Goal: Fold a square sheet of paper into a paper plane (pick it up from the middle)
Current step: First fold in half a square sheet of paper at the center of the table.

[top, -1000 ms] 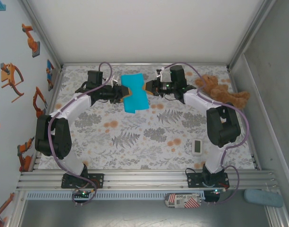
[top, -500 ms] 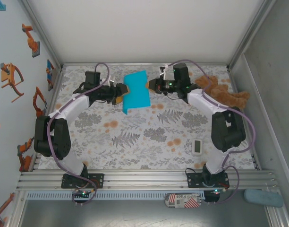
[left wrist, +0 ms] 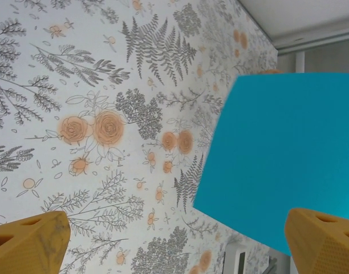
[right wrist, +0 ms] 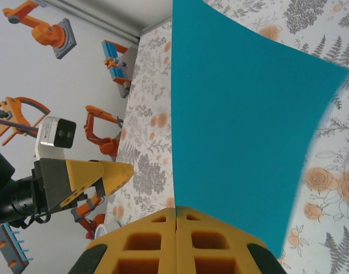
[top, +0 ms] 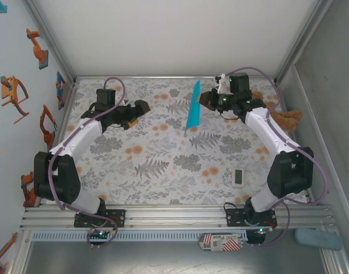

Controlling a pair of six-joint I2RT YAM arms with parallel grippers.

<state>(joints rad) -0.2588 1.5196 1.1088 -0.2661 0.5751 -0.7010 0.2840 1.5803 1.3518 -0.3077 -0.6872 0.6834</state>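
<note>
The cyan-blue square sheet of paper (top: 193, 108) hangs in the air over the far middle of the table, nearly edge-on in the top view. My right gripper (top: 204, 100) is shut on its right edge. In the right wrist view the sheet (right wrist: 243, 125) spreads away from the closed yellow fingertips (right wrist: 175, 212). My left gripper (top: 136, 114) stands open to the left of the sheet, apart from it. In the left wrist view its yellow fingers (left wrist: 32, 245) sit wide apart, with the paper (left wrist: 288, 154) beyond them, not between them.
A brown teddy bear (top: 272, 112) lies at the far right, just behind the right arm. A small white timer (top: 238, 177) rests on the flowered table cloth (top: 163, 165) at the near right. Metal frame walls close in the table.
My left gripper has let go of the sheet and drawn back to the left. The right gripper has carried the paper to the right and turned it nearly edge-on.
</note>
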